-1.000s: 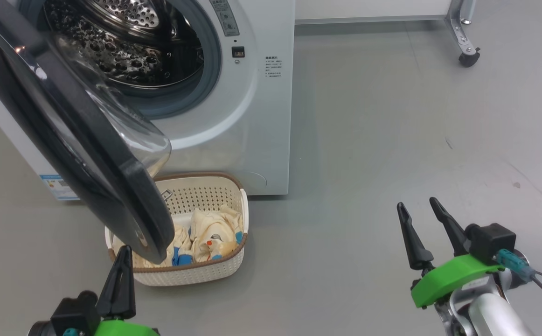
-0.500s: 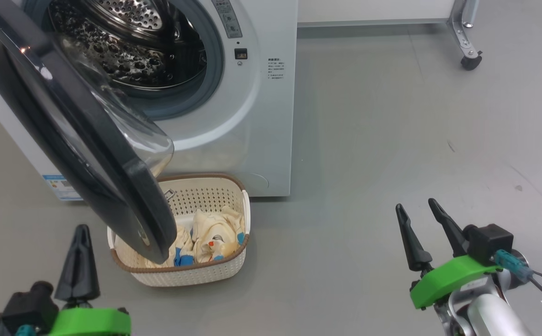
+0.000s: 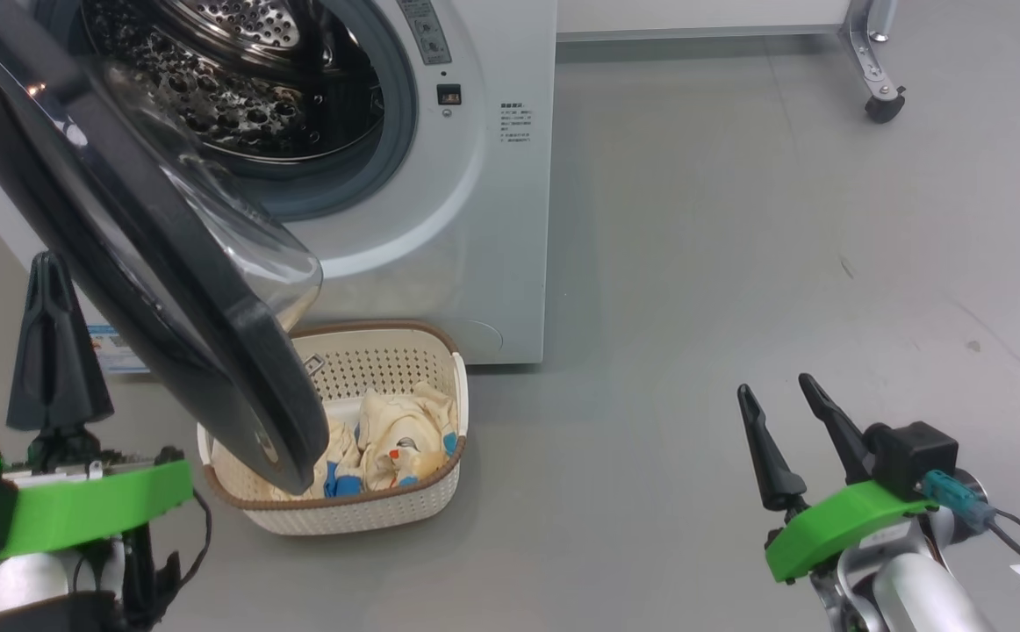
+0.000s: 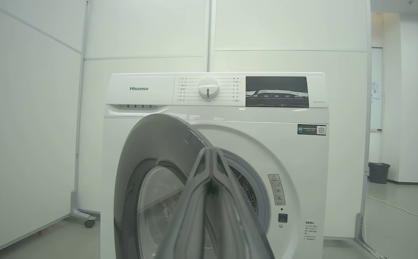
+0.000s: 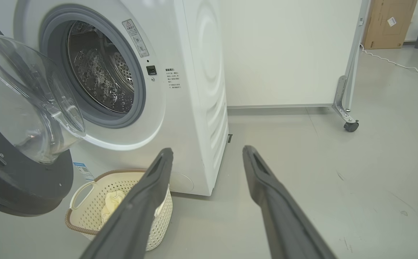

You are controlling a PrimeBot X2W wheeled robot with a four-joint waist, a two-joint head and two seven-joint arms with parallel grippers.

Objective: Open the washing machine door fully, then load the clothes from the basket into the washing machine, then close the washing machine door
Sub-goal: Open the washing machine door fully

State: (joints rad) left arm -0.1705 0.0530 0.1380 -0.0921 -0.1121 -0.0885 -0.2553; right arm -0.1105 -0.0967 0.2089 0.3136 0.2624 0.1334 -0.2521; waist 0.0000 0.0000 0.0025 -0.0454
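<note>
Left hand [image 3: 45, 263] risen beside door [image 3: 211, 351]; grey floor [image 3: 738, 219], white partition wall [image 5: 284, 54].

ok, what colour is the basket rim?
Brown rim on a cream perforated basket; it shows best in the head view.

One washing machine [image 3: 475, 219], one door [image 3: 247, 377] on it, one knob [image 4: 208, 87] up top. One basket [image 3: 361, 518], clothes [image 3: 396, 434] all bunched up so can't tell how many pieces tbh. Two grippers, a left gripper [image 3: 46, 262] and a right gripper [image 3: 773, 386]. Two caster wheels [image 3: 880, 107], one cardboard box [image 5: 389, 23].
</note>
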